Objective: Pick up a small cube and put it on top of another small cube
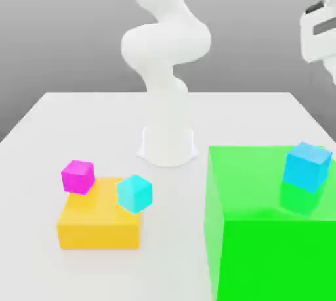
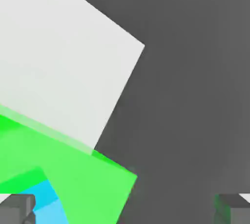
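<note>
Near the green block's (image 1: 272,254) far corner, at the exterior view's right, I see a blue cube (image 1: 307,167); magenta (image 1: 78,177) and cyan (image 1: 134,194) cubes sit by the orange block's (image 1: 98,235) far-left corner and right edge. In the hand view, my gripper (image 2: 124,208) is open and empty, presumably to leave room for straddling a cube.

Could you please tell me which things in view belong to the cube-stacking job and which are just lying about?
Likely part of the job (which cubes is not specified):
- magenta cube
- cyan cube
- blue cube
- gripper, open

Apparently just there, as supports:
- yellow-orange block
- large green block
</note>
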Motion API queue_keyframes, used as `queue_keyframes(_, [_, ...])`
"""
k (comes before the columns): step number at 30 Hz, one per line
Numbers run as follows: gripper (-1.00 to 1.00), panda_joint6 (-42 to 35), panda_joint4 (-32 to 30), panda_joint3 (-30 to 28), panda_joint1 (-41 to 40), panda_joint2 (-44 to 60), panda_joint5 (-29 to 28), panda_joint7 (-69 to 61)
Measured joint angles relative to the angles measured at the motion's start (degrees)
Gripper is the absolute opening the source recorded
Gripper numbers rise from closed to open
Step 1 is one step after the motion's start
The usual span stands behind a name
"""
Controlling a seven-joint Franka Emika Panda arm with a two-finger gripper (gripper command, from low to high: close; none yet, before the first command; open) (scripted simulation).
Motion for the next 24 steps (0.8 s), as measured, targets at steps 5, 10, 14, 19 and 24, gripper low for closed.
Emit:
queue_keyframes(5, [0.00,2.3,-2.4,-1.0,4.5,3.4,0.4,-12.4])
queue_keyframes(10, [0.00,4.7,-4.8,-1.9,9.0,6.8,1.4,-25.2])
queue_keyframes(14, [0.00,6.7,-6.7,-2.4,12.5,9.5,2.8,-35.8])
queue_keyframes(19, [0.00,9.1,-10.2,-3.8,15.4,12.9,5.6,-49.8])
queue_keyframes(24, [0.00,11.7,-16.2,-7.5,15.0,16.6,10.9,-65.1])
